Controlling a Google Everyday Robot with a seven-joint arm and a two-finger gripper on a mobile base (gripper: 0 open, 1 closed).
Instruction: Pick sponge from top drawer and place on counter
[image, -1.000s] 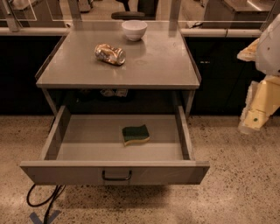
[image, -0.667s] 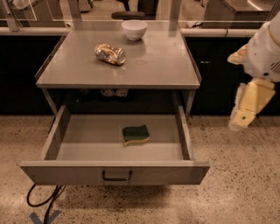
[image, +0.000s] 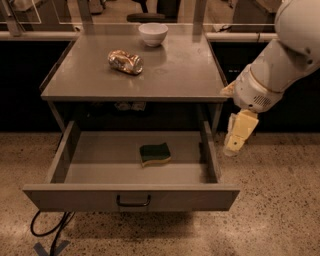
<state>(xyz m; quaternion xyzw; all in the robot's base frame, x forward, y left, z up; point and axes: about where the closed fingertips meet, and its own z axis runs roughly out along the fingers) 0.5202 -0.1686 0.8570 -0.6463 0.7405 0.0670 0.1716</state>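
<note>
None of the task's two moves is judged done: nothing is seen in the gripper (image: 239, 136), and it is spread fully open. The gripper hangs pointing down from the pale, smooth-shelled arm (image: 280, 60), outside the drawer wall on the 3 o'clock side and level with the table edge. It is well apart from the sponge (image: 155, 153), which lies at roughly 9 o'clock from it. The sponge rests flat on the floor of the top drawer (image: 130, 196), a little toward 3 o'clock of the drawer's middle, touching no wall. A dark green scouring face is shown uppermost, with a yellow foam layer along its near edge and a wavy outline. It is likely soft and compressible under a grip. The drawer is pulled fully out. It is a shallow tray of dull grey sheet metal, with a small dark bar handle (image: 133, 201) at 6 o'clock on its front panel. The table (image: 175, 75) above is the same matte grey metal, flat and square. A crushed gold-brown can (image: 125, 61) lies toward 11 o'clock and a white glossy bowl (image: 153, 33) at 12 o'clock. The reach into the drawer, the grasp, the lift and the placing are all left to be done.
</note>
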